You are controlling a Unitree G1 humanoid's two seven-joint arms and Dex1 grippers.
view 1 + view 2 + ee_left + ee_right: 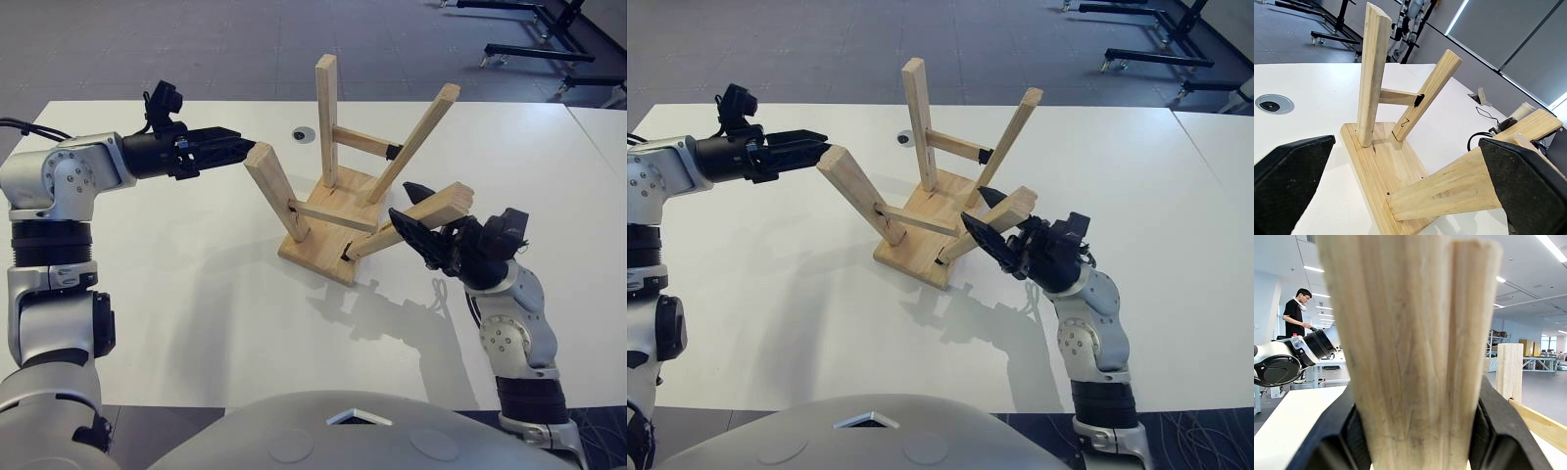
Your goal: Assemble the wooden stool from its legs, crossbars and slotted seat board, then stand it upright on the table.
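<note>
While the upturned stool [338,196] rests its seat board [318,257] on the table [176,294], right gripper [416,211] is clamped around one leg [449,204] near its free end. Left gripper [243,149], fingers spread, sits at another leg's [279,196] tip, one pad [1520,181] against it.

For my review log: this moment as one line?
stool: inverted, seat on table | left gripper: open at near-left leg tip | right gripper: shut on near-right leg
</note>
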